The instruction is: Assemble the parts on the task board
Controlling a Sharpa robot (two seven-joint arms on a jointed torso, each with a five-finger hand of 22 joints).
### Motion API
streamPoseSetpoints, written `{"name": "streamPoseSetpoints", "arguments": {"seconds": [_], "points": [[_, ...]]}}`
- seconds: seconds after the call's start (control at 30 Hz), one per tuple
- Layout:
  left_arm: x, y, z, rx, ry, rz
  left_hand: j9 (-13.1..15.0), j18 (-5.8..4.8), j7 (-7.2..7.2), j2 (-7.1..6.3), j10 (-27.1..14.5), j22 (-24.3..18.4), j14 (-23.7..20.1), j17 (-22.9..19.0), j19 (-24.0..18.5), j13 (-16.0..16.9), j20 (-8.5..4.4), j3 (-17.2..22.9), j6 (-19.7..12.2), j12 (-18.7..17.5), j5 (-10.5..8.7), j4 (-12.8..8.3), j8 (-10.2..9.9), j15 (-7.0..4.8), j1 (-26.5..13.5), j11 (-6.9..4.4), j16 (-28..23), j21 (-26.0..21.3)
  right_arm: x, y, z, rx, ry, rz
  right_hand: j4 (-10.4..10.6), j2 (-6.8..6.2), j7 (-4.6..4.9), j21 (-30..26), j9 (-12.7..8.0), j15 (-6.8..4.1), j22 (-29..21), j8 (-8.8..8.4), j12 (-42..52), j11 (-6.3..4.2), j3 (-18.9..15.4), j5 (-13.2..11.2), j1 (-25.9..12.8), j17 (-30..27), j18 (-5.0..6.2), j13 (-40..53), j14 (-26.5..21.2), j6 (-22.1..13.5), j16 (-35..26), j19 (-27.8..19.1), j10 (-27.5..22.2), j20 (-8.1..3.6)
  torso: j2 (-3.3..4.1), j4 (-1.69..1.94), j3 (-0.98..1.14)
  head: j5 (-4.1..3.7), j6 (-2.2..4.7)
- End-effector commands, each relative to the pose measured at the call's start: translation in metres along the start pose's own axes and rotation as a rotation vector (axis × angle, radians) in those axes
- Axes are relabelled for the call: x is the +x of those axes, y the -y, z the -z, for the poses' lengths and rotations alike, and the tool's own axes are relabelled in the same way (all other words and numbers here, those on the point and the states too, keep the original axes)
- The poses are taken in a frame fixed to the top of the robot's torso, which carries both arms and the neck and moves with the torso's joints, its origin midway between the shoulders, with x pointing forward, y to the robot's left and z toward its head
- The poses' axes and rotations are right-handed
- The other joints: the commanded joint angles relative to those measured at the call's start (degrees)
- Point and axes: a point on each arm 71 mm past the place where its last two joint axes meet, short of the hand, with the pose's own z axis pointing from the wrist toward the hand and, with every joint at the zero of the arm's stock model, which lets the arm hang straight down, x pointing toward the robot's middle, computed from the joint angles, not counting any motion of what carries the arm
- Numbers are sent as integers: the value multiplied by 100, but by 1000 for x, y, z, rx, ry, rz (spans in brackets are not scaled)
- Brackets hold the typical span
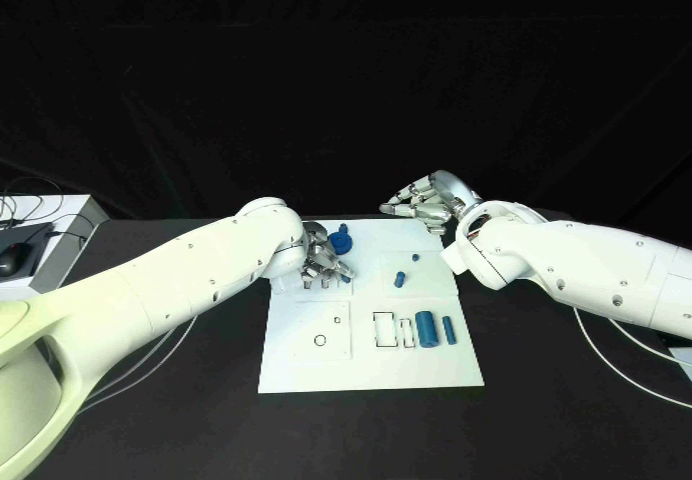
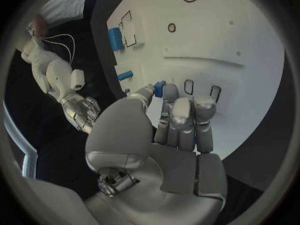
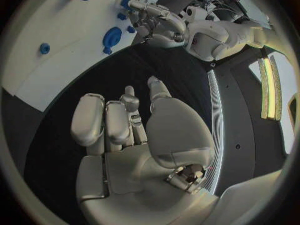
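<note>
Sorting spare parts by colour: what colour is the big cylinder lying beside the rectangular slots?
Blue; the cylinder shows best in the head view.

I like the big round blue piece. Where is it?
In the head view, the round blue disc-shaped part sits at the far edge of the white task board, right beside the left robot hand.
</note>
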Motion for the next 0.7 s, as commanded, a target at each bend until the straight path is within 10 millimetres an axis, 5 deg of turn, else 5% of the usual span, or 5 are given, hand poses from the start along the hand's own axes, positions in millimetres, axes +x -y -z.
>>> {"name": "streamPoseSetpoints", "arguments": {"seconds": [0.03,0.3,0.43,0.47,0.7], "points": [[3,1,-1,12,-22,-2,6,-47,-28,-42,-10,16,-1,11,35,-16,-8,251,0,-50,43,-66,-27,-7,47,-49,29,-35,1,0,0,-8,-16,8,-15,22,3,-29,8,-14,833,-36,-20,-8,-24,40,-38,-9,16,8,3,36,-22,258,21,-23,-2,3,1,3,-4],[1,-1,-1,16,-6,28,145,-64,-45,-229,77,88,16,50,54,-91,-34,1493,-20,-171,134,-577,62,-22,-193,-73,37,-38,2,2,1,-3,-24,9,-25,30,-1,-22,10,-15,835,-37,5,-11,-34,48,-45,-11,14,29,5,45,-22,259,44,-24,-7,9,2,16,-3],[0,-4,0,12,2,39,804,-119,-97,-377,216,152,57,156,108,-158,-127,2164,-69,-279,332,-916,233,-55,-532,-124,70,-19,3,3,1,-2,-27,9,-25,33,0,-20,9,-16,835,-39,13,-11,-35,50,-48,-12,14,35,5,46,-22,260,51,-24,-7,2,10,30,7],[0,-4,0,11,4,41,933,-129,-82,-384,230,159,60,171,112,-152,-142,2246,-25,-287,515,-973,251,-64,-616,-128,65,-21,3,3,1,-1,-27,9,-25,33,0,-20,9,-16,835,-39,13,-11,-35,50,-48,-12,14,35,5,46,-22,260,51,-24,-7,6,7,28,15],[-1,-7,5,19,13,72,1265,-160,-103,-398,289,196,77,219,135,-125,-191,2376,80,-325,710,-1153,76,-82,-783,-146,35,-37,2,5,2,3,-27,10,-25,33,0,-20,9,-16,835,-39,13,-11,-35,50,-48,-12,14,35,5,46,-22,260,51,-24,-10,14,3,48,20]]}}
